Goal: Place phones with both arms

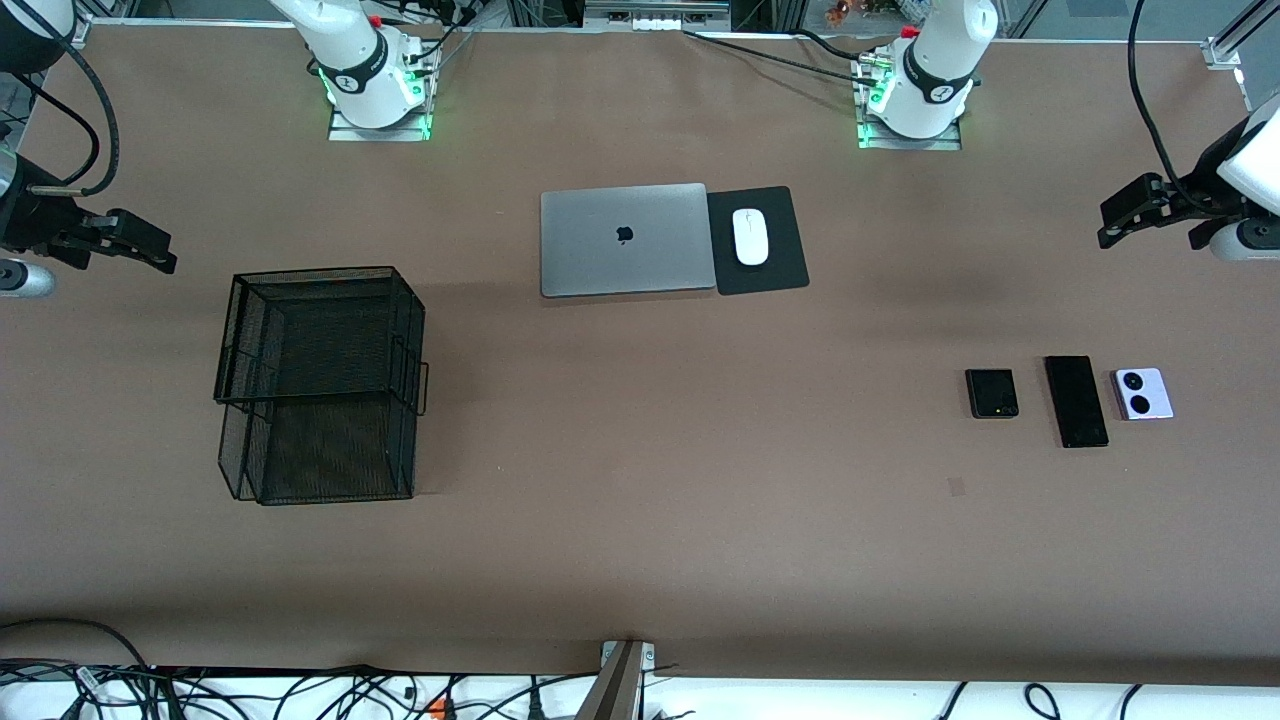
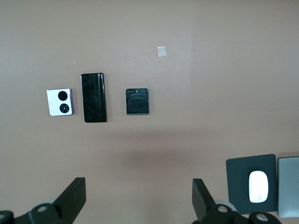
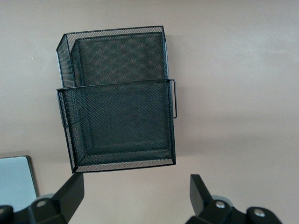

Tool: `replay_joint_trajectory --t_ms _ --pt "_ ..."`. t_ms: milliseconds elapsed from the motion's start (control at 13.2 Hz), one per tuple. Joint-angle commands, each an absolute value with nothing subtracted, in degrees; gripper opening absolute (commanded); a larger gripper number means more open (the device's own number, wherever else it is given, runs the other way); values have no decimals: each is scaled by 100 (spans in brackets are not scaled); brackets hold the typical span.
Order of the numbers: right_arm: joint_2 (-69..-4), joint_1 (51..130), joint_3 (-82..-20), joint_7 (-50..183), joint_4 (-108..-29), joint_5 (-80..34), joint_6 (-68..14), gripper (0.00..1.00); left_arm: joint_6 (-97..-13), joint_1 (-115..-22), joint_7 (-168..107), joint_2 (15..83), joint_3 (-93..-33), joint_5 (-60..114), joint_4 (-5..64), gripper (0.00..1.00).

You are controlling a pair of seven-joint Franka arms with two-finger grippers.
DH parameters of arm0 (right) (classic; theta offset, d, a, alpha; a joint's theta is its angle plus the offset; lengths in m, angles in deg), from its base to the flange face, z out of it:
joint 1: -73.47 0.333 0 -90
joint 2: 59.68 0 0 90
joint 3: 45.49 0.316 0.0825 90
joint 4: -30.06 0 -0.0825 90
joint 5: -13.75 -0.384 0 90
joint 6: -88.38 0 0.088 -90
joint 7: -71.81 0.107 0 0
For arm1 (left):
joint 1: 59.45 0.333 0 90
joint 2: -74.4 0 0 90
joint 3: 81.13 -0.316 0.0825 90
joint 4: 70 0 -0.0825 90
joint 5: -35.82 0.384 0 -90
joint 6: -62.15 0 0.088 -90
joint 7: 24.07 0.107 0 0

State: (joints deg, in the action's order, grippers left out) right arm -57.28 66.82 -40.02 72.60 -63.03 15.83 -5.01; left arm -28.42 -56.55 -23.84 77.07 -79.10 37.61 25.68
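Note:
Three phones lie in a row on the brown table toward the left arm's end: a small squarish black one [image 1: 992, 393], a long slim black slab [image 1: 1076, 401] and a lilac-white one with two round lenses [image 1: 1142, 393]. The left wrist view shows them too: the lilac-white one [image 2: 60, 102], the slab [image 2: 93, 97], the small black one [image 2: 137, 101]. My left gripper [image 1: 1108, 225] [image 2: 139, 191] is open and empty, up over the table at that end, apart from the phones. My right gripper [image 1: 160, 250] [image 3: 137, 189] is open and empty, up over the table at the right arm's end beside the basket.
A black wire-mesh basket [image 1: 320, 385] [image 3: 117, 98] stands toward the right arm's end. A closed grey laptop [image 1: 625, 240] lies mid-table, with a white mouse [image 1: 750, 236] on a black pad [image 1: 785, 270] beside it. A small tape patch [image 1: 956, 487] is nearer the camera than the phones.

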Motion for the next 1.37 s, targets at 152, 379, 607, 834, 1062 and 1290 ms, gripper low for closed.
replay_joint_trajectory --t_ms 152,379,607,834,1062,1290 --pt "-5810 6591 -3899 7313 -6267 1533 -434 100 -2671 -5620 -2310 7440 -7920 3635 2352 100" --pt "-5819 6591 -3899 7340 -6267 1533 -434 100 -2513 -5611 -2275 7256 -7920 3696 2317 100" --pt "-5854 6591 -3899 7348 -6267 1516 -425 100 -2547 -5314 -2222 6863 -7920 3714 2562 100" --pt "-5854 6591 -3899 7322 -6267 1516 -425 100 -3249 -5259 -2222 6184 -7868 3722 2650 100" --pt "-5854 6591 -3899 7331 -6267 1507 -434 100 -4248 -5224 -2153 5868 -7867 3723 3158 100" --pt "-5854 6591 -3899 7322 -6267 1507 -434 100 -6145 -5155 -2091 5394 -7867 3731 3949 100"
